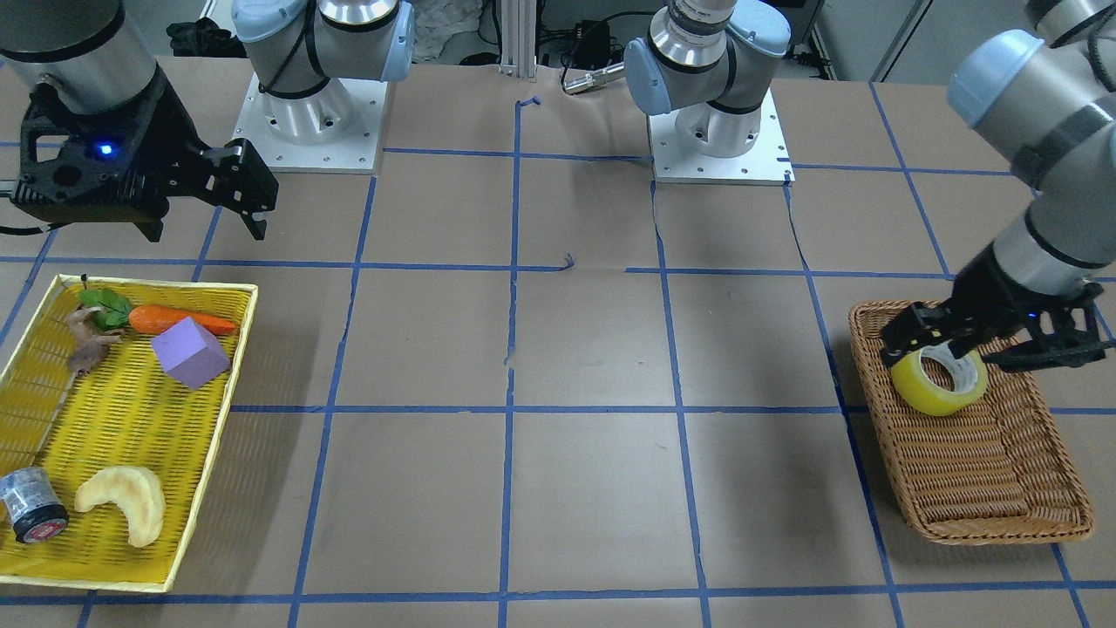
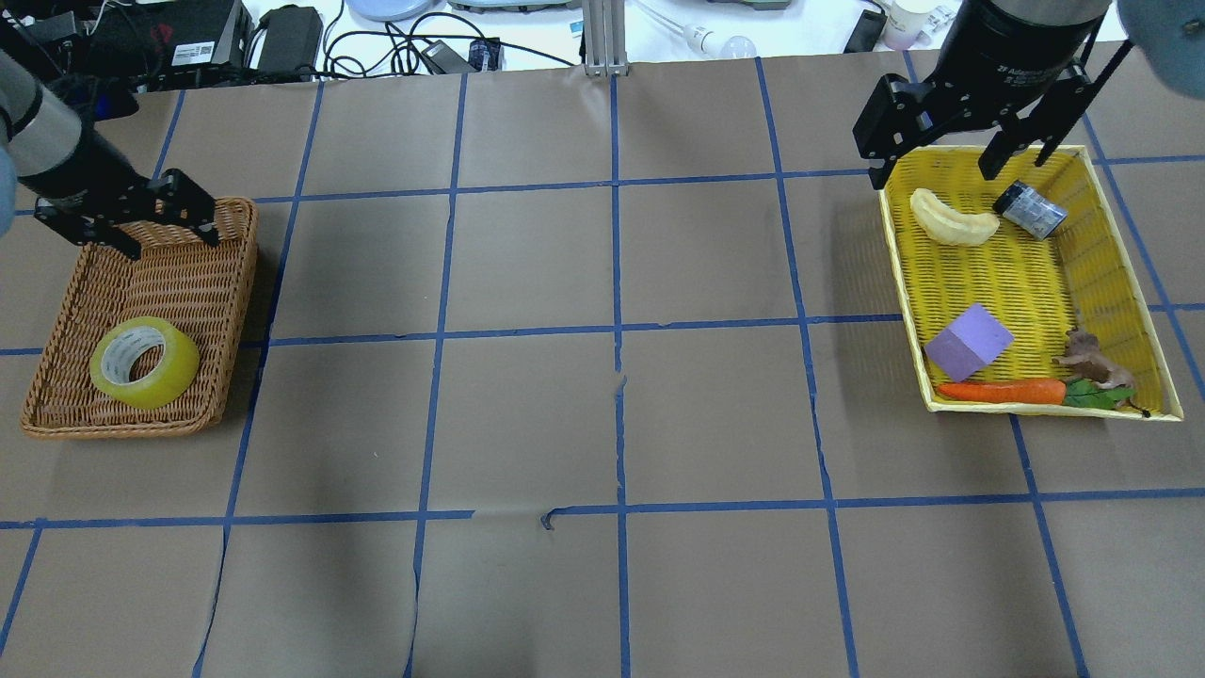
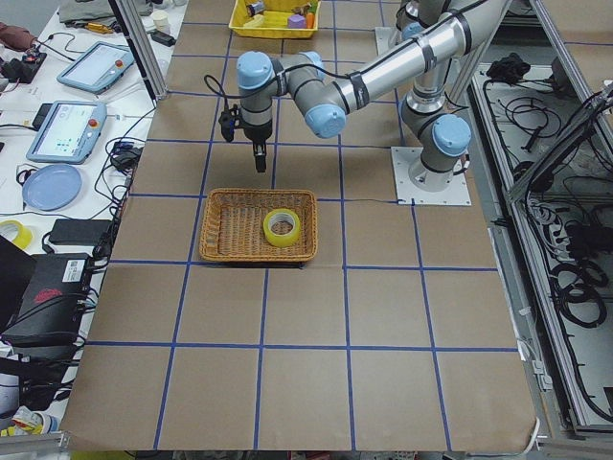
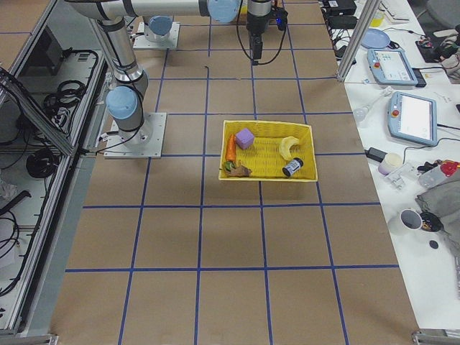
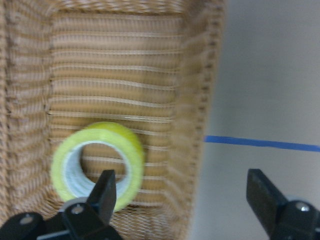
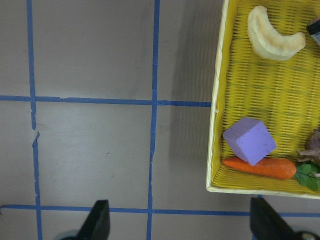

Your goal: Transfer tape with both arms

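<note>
Left gripper [image 5: 180,180]: jaws spread wide, holding nothing, poised over the wicker basket [image 2: 122,426] at its inner side rim. Tape [image 2: 176,373]: lying in that basket, hole upward, at the robot's end, clear of the gripper. Right gripper [image 2: 932,174]: jaws wide apart, empty, above the far rim of the yellow tray [image 2: 1125,282], which holds a purple block [image 2: 970,341], carrot [image 2: 1003,390], crescent toy [image 2: 951,218] and small can [image 2: 1031,209].

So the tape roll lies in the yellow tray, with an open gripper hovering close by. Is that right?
Not quite. The tape lies in the brown wicker basket, not the yellow tray, as the overhead view shows. The rest holds: the open left gripper hovers close by.
</note>
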Robot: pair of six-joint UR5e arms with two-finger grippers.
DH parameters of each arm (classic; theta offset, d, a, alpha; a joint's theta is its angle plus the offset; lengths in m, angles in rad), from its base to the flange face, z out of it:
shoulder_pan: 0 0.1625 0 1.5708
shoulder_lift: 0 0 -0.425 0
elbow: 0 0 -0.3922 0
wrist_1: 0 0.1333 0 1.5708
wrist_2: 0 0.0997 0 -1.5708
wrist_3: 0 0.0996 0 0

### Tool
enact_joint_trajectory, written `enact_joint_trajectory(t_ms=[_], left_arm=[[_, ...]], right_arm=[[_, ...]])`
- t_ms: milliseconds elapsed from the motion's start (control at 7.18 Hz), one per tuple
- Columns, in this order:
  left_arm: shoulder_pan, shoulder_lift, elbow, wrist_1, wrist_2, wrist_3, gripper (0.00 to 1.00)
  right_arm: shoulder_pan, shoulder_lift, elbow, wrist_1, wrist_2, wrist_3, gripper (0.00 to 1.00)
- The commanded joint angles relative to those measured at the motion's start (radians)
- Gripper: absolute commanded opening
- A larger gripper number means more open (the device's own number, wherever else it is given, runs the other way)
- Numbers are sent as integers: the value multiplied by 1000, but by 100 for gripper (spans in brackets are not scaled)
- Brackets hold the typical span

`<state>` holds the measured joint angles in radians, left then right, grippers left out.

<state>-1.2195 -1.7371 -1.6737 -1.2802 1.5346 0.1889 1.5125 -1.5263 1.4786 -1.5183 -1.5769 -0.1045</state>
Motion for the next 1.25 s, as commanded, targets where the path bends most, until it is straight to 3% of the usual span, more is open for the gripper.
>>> enact_joint_trajectory(t_ms=[0,418,1115], left_arm=[[-200,54,18,-123,-43,-240,93],[-334,53,132,-284,-42,-255,93],[-341,54,170,-329,-28,-252,98]], right_arm=[[2,0,0,1,0,0,100],[0,0,0,1,0,0,100],[2,0,0,1,0,0,100]])
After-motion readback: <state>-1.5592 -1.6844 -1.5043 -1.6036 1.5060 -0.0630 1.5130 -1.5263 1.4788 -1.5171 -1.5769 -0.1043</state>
